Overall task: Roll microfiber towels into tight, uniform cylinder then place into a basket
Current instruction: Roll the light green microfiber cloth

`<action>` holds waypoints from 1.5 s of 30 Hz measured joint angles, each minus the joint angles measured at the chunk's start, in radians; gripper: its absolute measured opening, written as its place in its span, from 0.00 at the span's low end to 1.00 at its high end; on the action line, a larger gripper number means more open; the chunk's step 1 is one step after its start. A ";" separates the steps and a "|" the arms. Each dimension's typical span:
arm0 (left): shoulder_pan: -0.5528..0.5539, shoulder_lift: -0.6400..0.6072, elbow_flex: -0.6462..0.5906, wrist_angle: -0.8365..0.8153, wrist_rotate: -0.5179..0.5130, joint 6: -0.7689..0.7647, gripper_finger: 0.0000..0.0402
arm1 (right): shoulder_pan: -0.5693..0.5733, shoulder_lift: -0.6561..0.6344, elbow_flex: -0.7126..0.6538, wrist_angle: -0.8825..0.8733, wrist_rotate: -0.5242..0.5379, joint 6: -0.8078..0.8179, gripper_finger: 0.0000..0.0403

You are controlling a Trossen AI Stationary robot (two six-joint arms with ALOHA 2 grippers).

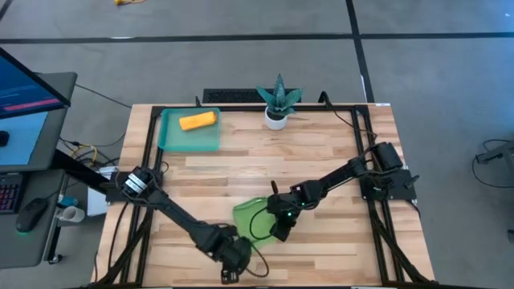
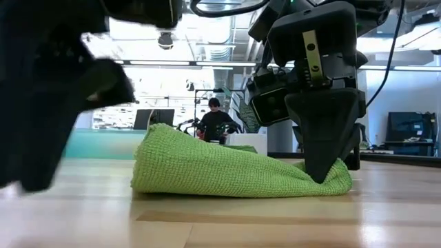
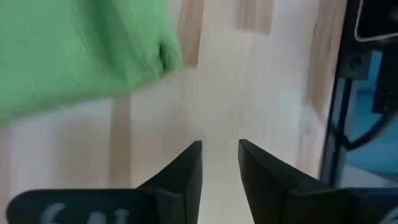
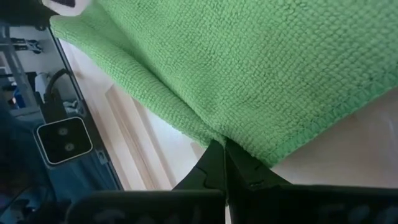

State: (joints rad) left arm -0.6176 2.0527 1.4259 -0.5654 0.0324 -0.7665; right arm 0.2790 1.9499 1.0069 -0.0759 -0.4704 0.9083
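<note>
i see the lime green towel (image 1: 255, 215) lying loosely folded on the wooden table (image 1: 321, 152), near the front edge and about midway across. my right gripper (image 4: 222, 148) is pinched tight on the towel's hemmed edge, fingers together with the cloth caught between them; in the low view its tip presses the towel's end down against the table. my left gripper (image 3: 220, 155) sits just beside the towel, toward the front edge of the table, its fingers parted by a narrow gap and nothing between them, only bare wood ahead of it.

the orange towel (image 1: 197, 121) is rolled into a short cylinder and lies inside the teal basket (image 1: 170, 141) at the far left corner of the table. a small potted plant (image 1: 278, 100) stands at the far edge, well apart from the green towel.
</note>
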 joint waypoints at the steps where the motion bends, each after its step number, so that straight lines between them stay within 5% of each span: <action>1: -0.016 -0.002 0.005 -0.001 -0.050 0.025 0.23 | 0.000 0.000 0.000 0.001 -0.001 0.000 0.03; 8: -0.114 -0.006 0.023 0.134 -0.450 0.263 0.14 | 0.002 0.002 0.001 0.010 0.004 -0.002 0.03; 18: -0.055 -0.006 -0.015 0.225 -0.459 0.303 0.01 | 0.002 0.002 0.001 0.009 0.004 -0.008 0.03; 45: -0.022 0.001 -0.138 0.145 -0.494 0.038 0.00 | 0.020 0.004 0.002 0.036 0.010 0.001 0.03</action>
State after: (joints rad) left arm -0.6393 2.0537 1.2876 -0.4204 -0.4621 -0.7287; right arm 0.2989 1.9541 1.0084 -0.0395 -0.4606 0.9092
